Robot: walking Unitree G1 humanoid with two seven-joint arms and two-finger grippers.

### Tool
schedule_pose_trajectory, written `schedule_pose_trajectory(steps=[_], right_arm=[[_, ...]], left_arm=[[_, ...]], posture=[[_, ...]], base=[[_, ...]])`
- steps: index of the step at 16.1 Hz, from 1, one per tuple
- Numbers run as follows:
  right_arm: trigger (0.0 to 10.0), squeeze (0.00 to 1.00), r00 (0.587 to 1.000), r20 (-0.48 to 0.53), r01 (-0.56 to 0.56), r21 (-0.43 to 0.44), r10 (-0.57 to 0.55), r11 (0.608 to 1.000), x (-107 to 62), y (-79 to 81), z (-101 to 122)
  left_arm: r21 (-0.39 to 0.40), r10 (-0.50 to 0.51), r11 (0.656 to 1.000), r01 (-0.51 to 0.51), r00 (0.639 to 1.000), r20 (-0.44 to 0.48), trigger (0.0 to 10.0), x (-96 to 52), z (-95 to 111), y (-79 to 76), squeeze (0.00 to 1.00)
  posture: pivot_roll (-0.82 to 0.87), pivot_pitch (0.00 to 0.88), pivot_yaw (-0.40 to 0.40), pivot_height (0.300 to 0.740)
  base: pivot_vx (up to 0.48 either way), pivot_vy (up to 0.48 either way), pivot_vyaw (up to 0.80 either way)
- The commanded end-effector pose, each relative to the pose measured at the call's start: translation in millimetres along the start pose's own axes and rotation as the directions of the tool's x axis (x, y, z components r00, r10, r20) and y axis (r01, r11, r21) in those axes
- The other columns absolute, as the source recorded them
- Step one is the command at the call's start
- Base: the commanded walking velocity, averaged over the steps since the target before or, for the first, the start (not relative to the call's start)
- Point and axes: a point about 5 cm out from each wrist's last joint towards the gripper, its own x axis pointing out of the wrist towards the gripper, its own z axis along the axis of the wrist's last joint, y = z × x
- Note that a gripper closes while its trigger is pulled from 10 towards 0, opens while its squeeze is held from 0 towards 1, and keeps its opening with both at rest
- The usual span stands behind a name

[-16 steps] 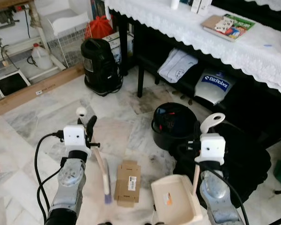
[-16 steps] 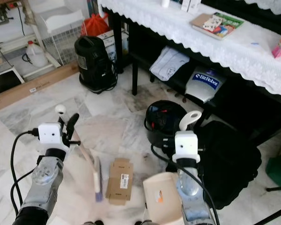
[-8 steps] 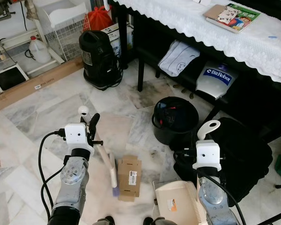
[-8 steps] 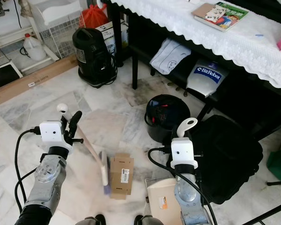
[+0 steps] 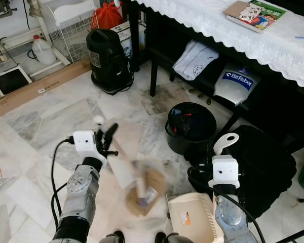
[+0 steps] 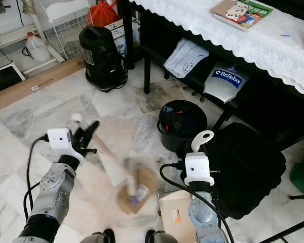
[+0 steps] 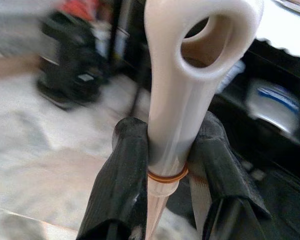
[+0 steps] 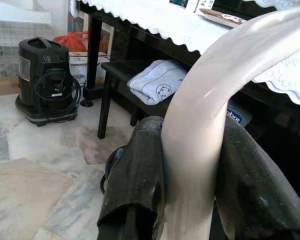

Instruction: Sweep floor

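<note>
Left eye view, read from left to right: my left gripper point(image 5: 107, 137) holds the cream plastic handle of a long broom point(image 5: 122, 164). Both black fingers point(image 7: 121, 172) are clamped on the smooth, round handle just below its hanging loop, a firm grip near the top that I judge lets the broom swing. The handle slants down and toward the middle of the floor point(image 5: 35, 126), and its bristle end is a blur against a flattened cardboard box point(image 5: 146, 191), brown with a white label, lying on the marble tiles just ahead of my feet. Box and bristles are both smeared, so I cannot tell whether they touch.

Just right of the box, low in the picture, lies the cream plastic dustpan point(image 5: 191, 220), a shallow tray with its mouth facing the box, apparently placed to catch what the broom pushes over. My right gripper point(image 5: 223, 148) is closed on the dustpan's upright, curved, glossy handle, holding the pan on the floor.

Beyond the dustpan stands a round black bucket point(image 5: 191, 126), and right of it a large black soft bag point(image 5: 263, 167). Farther back on the left is a black vacuum cleaner point(image 5: 107, 59) wound with cable. Along the right runs a dark table under a white lace cloth point(image 5: 228, 25). The floor is pale grey-veined marble.
</note>
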Motion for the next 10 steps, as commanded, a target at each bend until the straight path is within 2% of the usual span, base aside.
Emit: schedule_pose_trajectory(steps=[1,4,6,8,10], right_arm=[[10.0,0.00,1.000,-0.023,-0.012,-0.025,0.011,1.000,-4.2,-1.1,-5.5],[10.0,0.00,1.000,-0.010,-0.018,-0.021,0.018,1.000,0.0,0.4,-2.3],[10.0,0.00,1.000,0.012,-0.021,-0.010,0.021,1.000,4.3,-1.8,3.0],[10.0,0.00,0.999,0.031,-0.024,-0.001,0.024,1.000,7.9,-3.1,7.8],[10.0,0.00,0.995,0.095,-0.031,0.030,0.028,0.999,18.4,-5.9,24.5]], left_arm=[[-0.056,-0.089,0.995,0.088,0.996,-0.027,10.0,-0.6,-2.6,-8.4,0.04],[-0.076,-0.229,0.972,0.222,0.968,-0.099,10.0,-3.1,-4.6,-13.2,0.04],[-0.092,-0.291,0.956,0.279,0.945,-0.149,10.0,-8.4,-4.9,-10.8,0.03],[-0.063,-0.269,0.963,0.263,0.952,-0.146,10.0,-9.4,-2.0,-6.7,0.03],[-0.002,-0.128,0.992,0.128,0.990,-0.052,10.0,-5.9,13.3,2.0,0.04]], posture=[[-0.05,0.231,-0.054,0.740],[-0.05,0.222,-0.055,0.740],[-0.05,0.206,-0.053,0.740],[-0.05,0.196,-0.054,0.740],[-0.05,0.174,-0.055,0.740]], base=[[0.000,0.000,0.00],[0.000,0.000,0.00],[0.000,0.000,0.00],[0.000,0.000,0.00],[0.000,0.000,0.00]])
